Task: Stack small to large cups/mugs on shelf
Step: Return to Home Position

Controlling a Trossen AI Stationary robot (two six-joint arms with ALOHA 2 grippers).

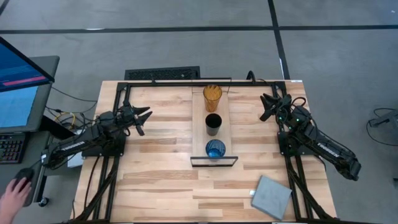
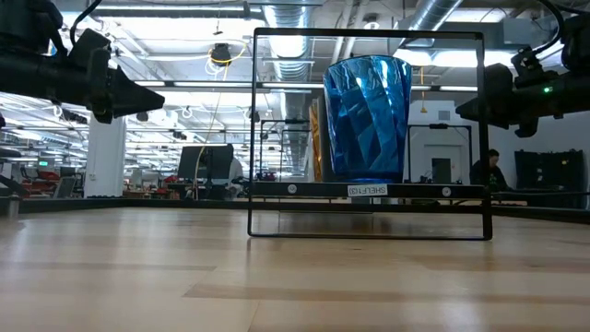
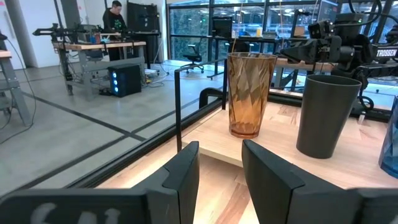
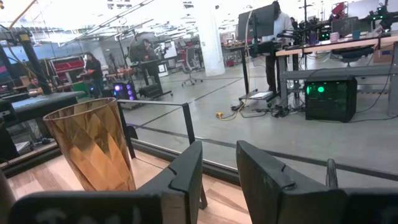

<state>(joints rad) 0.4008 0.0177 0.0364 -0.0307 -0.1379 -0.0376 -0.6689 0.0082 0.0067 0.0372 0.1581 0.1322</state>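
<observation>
Three cups stand upright in a row on the light-wood shelf (image 1: 199, 118): the amber tumbler (image 1: 212, 97) at the far end, the black cup (image 1: 213, 124) in the middle, the blue cup (image 1: 215, 149) at the near end by the black frame (image 1: 213, 162). My left gripper (image 1: 145, 118) is open and empty, left of the shelf, pointing at it. My right gripper (image 1: 267, 107) is open and empty, right of the shelf. The left wrist view shows the tumbler (image 3: 250, 93) and black cup (image 3: 326, 115); the right wrist view shows the tumbler (image 4: 93, 146).
A grey square pad (image 1: 272, 197) lies at the table's near right corner. A keyboard and monitor stand left of the table, with a person's hand (image 1: 13, 194) on a mouse. Bare tabletop lies on both sides of the shelf.
</observation>
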